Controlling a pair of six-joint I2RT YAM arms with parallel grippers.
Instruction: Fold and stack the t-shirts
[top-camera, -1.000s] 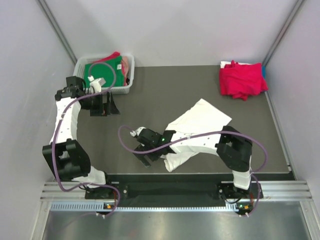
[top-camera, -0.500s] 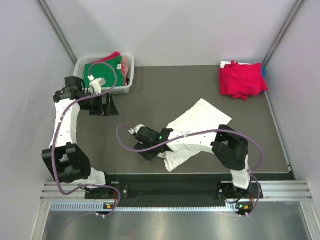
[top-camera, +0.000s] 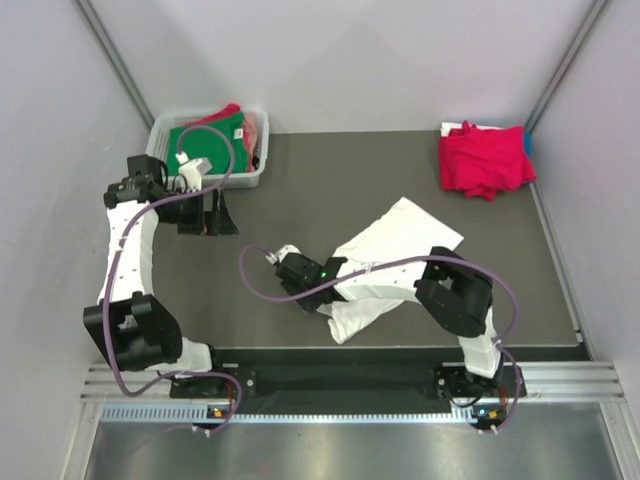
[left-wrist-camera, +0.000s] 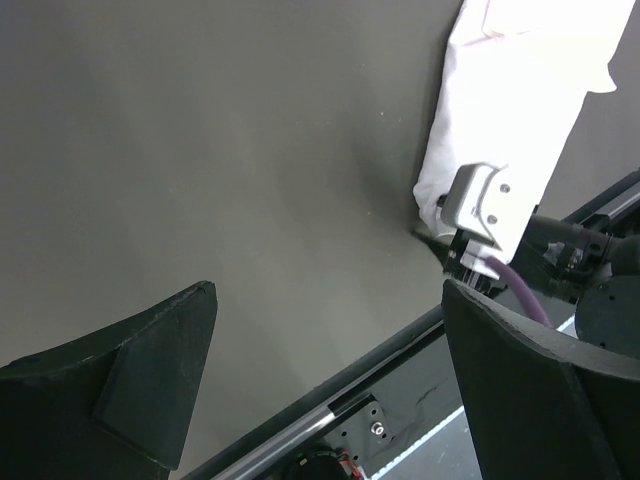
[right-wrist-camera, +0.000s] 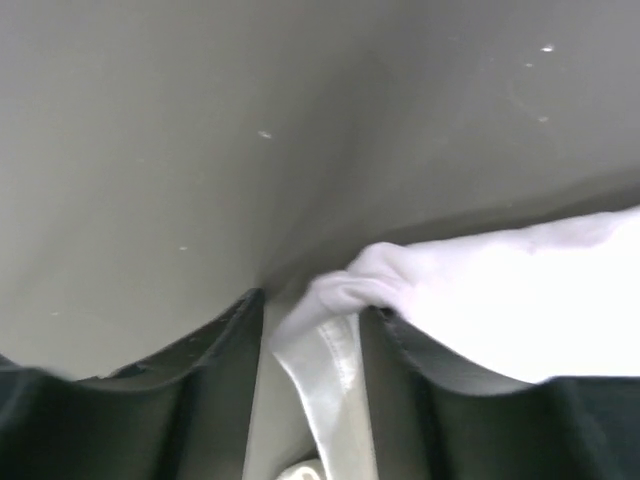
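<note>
I am hovering my left end effector over the bare dark desk, just in front of the white slatted basket at the far left corner. Its fingers are standing wide apart with nothing between them.

I am reaching my right end effector low across the near middle of the desk to the near-left corner of the white t-shirt. That shirt is lying spread and rumpled in the middle of the desk, running from beside my right arm out toward the far right. In my right wrist view, a bunched fold of its white edge is sitting between my two fingers, with one dark finger on each side of it. The cloth is filling most of the gap between them. Whether I am already pinching it firmly, I cannot tell.

The bright green t-shirt is lying in the basket with some red cloth behind it. A pile of crimson t-shirts is sitting at the far right corner of the desk, well apart from both of my arms.
</note>
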